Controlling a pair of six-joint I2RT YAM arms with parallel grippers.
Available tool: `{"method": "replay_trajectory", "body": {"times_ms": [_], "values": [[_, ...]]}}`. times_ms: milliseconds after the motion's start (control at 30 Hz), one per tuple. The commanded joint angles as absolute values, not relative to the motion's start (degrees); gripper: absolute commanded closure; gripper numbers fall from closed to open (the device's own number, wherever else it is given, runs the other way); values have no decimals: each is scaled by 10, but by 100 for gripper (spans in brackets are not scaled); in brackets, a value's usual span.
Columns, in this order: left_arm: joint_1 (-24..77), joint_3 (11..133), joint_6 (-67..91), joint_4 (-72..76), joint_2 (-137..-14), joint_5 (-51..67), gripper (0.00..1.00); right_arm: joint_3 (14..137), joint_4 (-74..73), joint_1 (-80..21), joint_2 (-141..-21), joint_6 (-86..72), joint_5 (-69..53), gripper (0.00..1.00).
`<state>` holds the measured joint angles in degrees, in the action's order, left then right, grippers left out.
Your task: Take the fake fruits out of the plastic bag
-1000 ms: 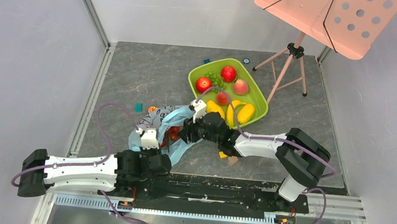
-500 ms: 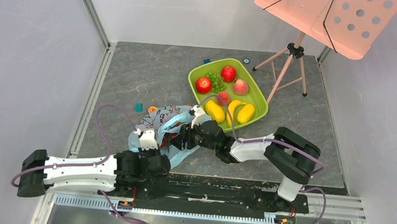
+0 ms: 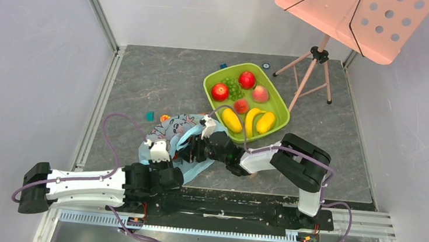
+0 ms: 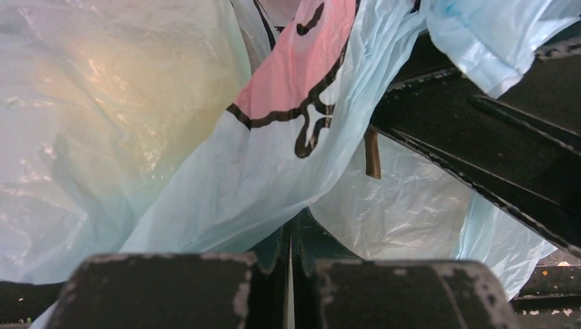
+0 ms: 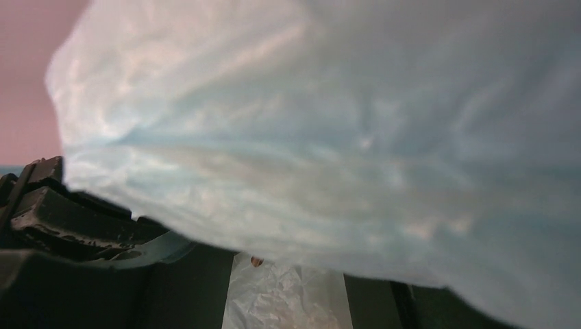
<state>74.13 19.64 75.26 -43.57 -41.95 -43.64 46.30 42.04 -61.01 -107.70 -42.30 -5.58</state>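
Overhead from behind, wrist views very close, likely sharing plastic bag point(image 4: 205, 192)

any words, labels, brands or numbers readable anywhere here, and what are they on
None can be read in any view.
plastic bag: pink-and-dark cartoon prints only, no letters made out.
green tray and pink stand: no markings seen.
small round item beyond the tray: too small to tell.

We see the plastic bag point(image 3: 170, 130) lying crumpled just left of the green tray point(image 3: 224, 72), its thin light-blue film printed in pink and dark. The fake fruits point(image 3: 247, 79) lie in that tray: glossy red round ones, a green grape bunch and three yellow pieces.
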Motion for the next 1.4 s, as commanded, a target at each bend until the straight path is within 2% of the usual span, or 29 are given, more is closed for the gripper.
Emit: {"method": "replay_trajectory", "body": {"times_ms": [0,367,567,800,1367], "values": [[744,193,779,-429,-414,-472,98,488,441,-613,-1096,-442,-47,46],[744,192,780,-429,-413,-473,98,476,503,-613,-1102,-458,-84,78],[744,192,780,-429,-414,-472,98,444,531,-613,-1053,-458,-89,94],[744,192,782,-430,-415,-473,98,424,475,-614,-975,-426,-72,99],[744,192,790,-435,-410,-474,98,345,253,-614,-761,-322,-31,100]]}}
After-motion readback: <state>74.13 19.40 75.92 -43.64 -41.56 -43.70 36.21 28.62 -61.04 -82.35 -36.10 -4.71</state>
